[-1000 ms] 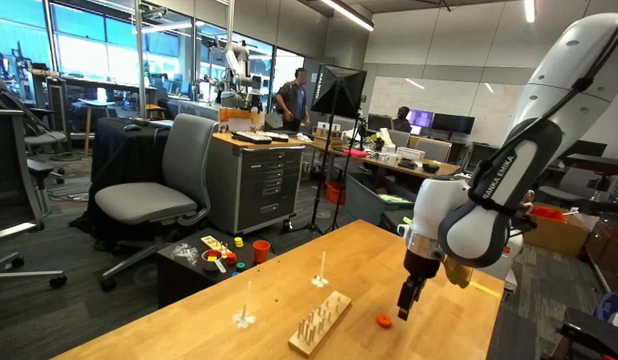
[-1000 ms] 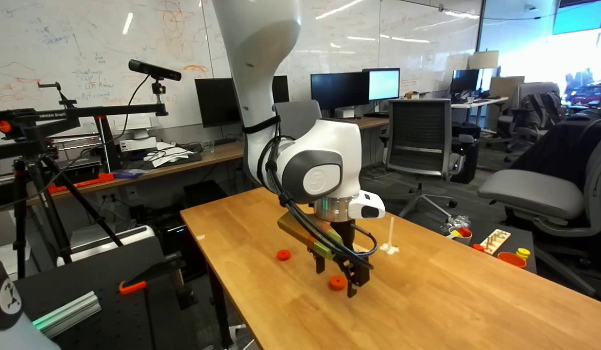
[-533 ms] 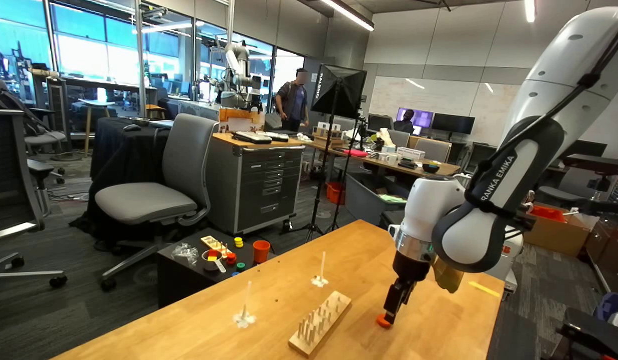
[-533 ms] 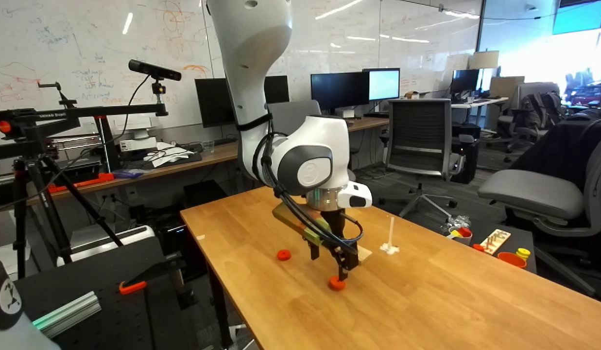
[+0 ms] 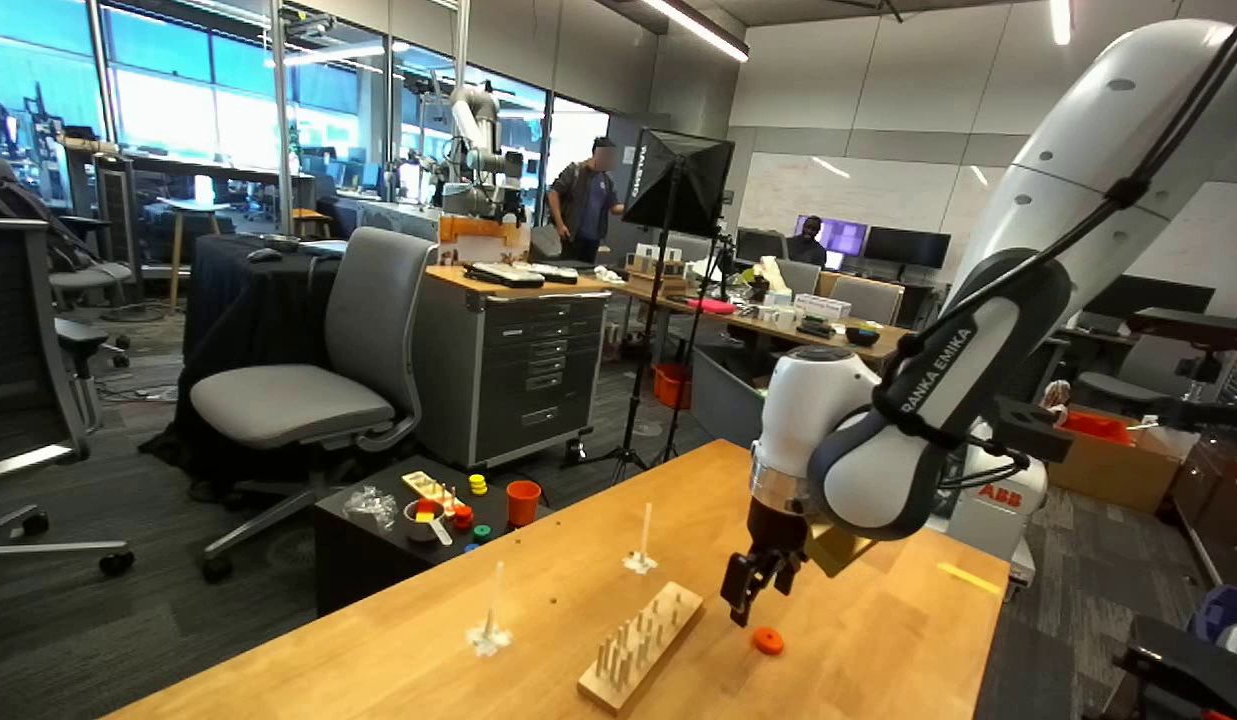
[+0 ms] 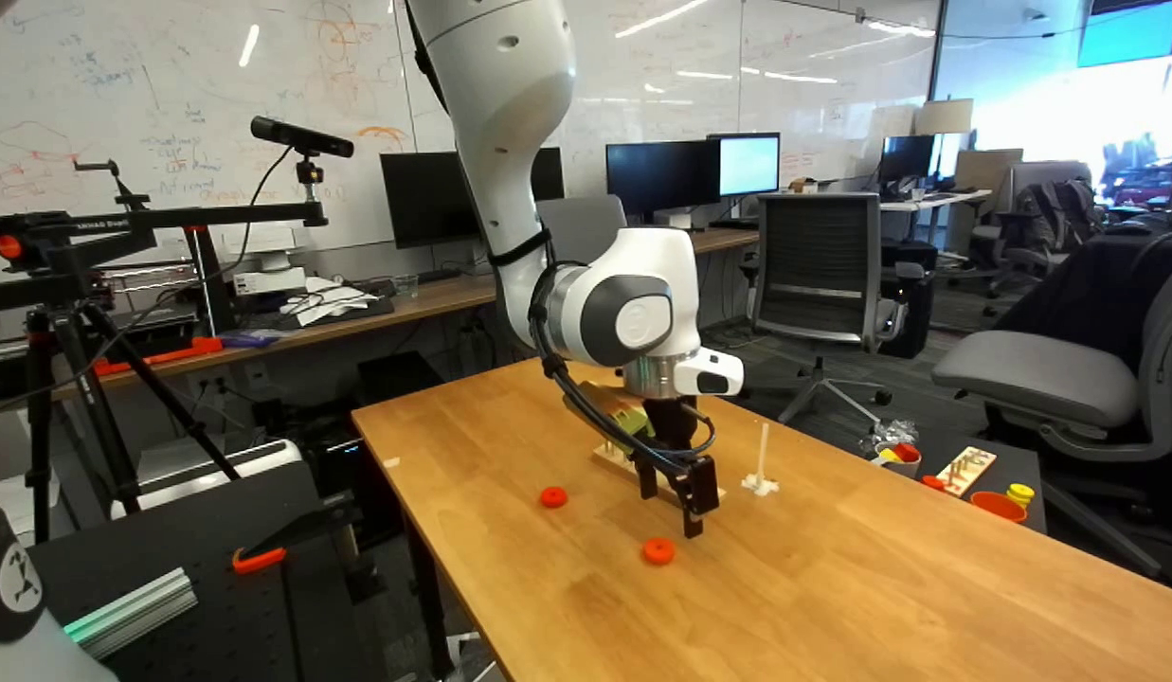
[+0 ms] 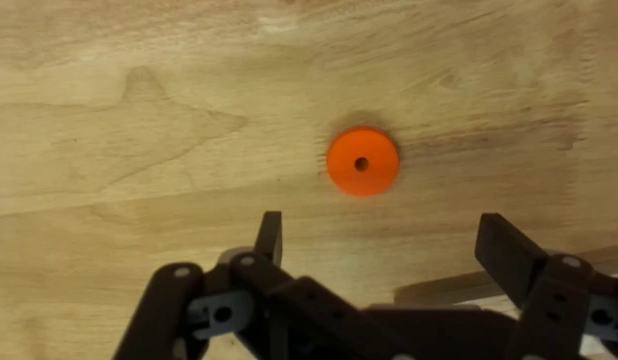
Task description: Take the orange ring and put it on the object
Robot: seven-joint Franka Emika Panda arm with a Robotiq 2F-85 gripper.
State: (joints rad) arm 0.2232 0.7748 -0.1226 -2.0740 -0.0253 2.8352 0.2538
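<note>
The orange ring [image 5: 768,641] lies flat on the table and also shows in an exterior view [image 6: 658,551]. In the wrist view, an orange ring [image 7: 362,161] with a small centre hole lies ahead of the fingertips. The light-wood block [image 5: 610,693] with several short pegs lies beside it; in an exterior view the block [image 6: 616,461] is partly hidden behind my gripper. The block's edge [image 7: 433,290] shows at the wrist view's lower right. My gripper [image 7: 380,216] is open and empty. In both exterior views my gripper [image 5: 763,602] [image 6: 671,513] hangs above the table near the ring, apart from it.
A second orange-red ring [image 6: 553,496] lies on the table in an exterior view. Two thin pale rods [image 5: 646,532] [image 5: 494,605] stand upright beyond the block. A black box beside the table holds an orange cup [image 5: 523,502] and several small parts.
My gripper kept its height and moved toward the block. It has turned, so both fingers now show apart. The ring stays in place.
</note>
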